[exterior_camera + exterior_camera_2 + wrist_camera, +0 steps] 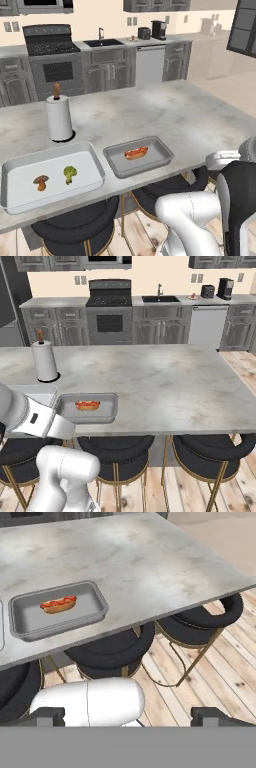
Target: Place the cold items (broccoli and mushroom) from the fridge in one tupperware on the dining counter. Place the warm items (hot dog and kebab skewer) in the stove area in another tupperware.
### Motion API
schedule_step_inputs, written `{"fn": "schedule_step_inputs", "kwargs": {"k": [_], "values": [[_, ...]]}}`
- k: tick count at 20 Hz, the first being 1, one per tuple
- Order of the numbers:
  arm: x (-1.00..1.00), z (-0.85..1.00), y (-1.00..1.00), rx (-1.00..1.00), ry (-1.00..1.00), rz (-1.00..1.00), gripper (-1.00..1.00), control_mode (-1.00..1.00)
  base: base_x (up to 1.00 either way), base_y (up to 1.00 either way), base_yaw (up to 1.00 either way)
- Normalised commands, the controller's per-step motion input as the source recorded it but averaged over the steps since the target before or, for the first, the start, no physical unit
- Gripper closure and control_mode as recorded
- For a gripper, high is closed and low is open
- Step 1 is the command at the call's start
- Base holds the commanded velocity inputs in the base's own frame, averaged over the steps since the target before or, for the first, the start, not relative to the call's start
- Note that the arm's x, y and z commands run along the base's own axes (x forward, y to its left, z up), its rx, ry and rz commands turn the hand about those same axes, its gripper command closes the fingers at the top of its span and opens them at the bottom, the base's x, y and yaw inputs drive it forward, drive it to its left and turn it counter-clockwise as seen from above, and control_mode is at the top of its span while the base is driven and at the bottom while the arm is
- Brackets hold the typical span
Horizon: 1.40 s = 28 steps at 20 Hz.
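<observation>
The dark fingers (50, 715) stand wide apart, holding nothing, raised back from the stools. On the smooth marbled counter (165, 115), a glossy hot dog (136, 152) lies in the small grey rectangular tray (162, 148); the knobbly broccoli (70, 173) and brown mushroom (40, 182) sit in the larger tray (50, 151).

I'm driving in a home kitchen: stove (110, 300), sink (160, 299), grey cabinets (55, 326), marble island surface (165, 381), bar stools (116, 452).

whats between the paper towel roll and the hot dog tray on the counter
Nothing: bare counter separates the paper towel roll from the hot dog tray, as the left base view shows.
</observation>
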Motion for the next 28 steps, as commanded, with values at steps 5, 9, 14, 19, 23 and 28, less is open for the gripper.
{"fn": "schedule_step_inputs", "kwargs": {"k": [5, 9, 14, 19, 23, 28], "values": [[0.00, 0.00, 0.00, 0.00, 0.00, 0.00, -1.00, 1.00, -0.39, -0.86, -0.27], [0.00, 0.00, 0.00, 0.00, 0.00, 0.00, -1.00, 1.00, -0.05, -1.00, -0.08], [0.00, 0.00, 0.00, 0.00, 0.00, 0.00, -1.00, 1.00, 0.00, -1.00, -0.01], [0.00, 0.00, 0.00, 0.00, 0.00, 0.00, -1.00, 1.00, 0.05, -1.00, 0.00], [0.00, 0.00, 0.00, 0.00, 0.00, 0.00, -1.00, 1.00, 0.08, -1.00, 0.00], [0.00, 0.00, 0.00, 0.00, 0.00, 0.00, -1.00, 1.00, 0.23, -1.00, 0.00]]}}
